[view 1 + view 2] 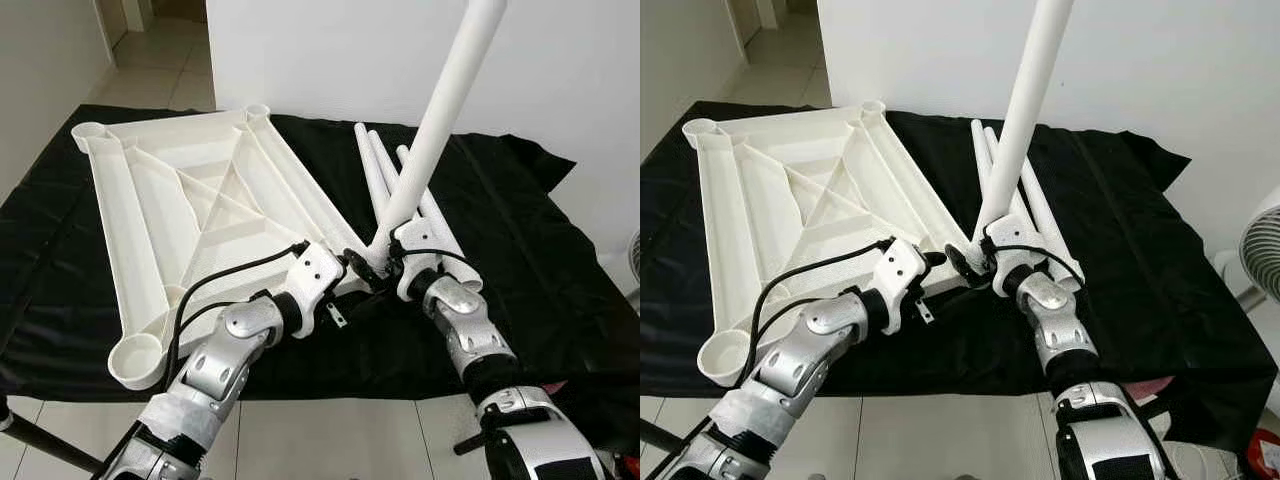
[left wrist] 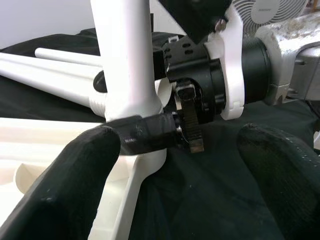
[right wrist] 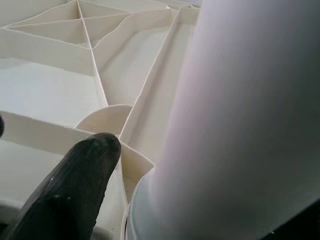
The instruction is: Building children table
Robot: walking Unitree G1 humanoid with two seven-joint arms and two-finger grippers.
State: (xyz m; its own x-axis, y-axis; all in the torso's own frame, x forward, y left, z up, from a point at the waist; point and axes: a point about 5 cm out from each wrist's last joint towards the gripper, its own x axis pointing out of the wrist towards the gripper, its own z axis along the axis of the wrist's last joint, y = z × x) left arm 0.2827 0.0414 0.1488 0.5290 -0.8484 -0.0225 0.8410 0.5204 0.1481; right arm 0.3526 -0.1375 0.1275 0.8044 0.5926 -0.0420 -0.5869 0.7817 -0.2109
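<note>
Tabletop (image 1: 190,220) lies upside down on black cloth (image 1: 520,250) w/ ribs up. Spare legs (image 1: 985,165) rest just beside it. Held leg (image 1: 440,110) tilts up from the near corner socket, right pincer (image 1: 385,262) clamped on its base. Left pincer (image 1: 340,275) sits at same corner, fingers (image 2: 75,170) apart. Risk: leg is leaning, not square to socket, so pushing now could jam it or slide the top on the cloth.

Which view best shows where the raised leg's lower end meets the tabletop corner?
Left wrist view: the raised leg meets the tabletop corner, right gripper clamped there. Eye views show it small behind the grippers; right wrist view blurs it.
</note>
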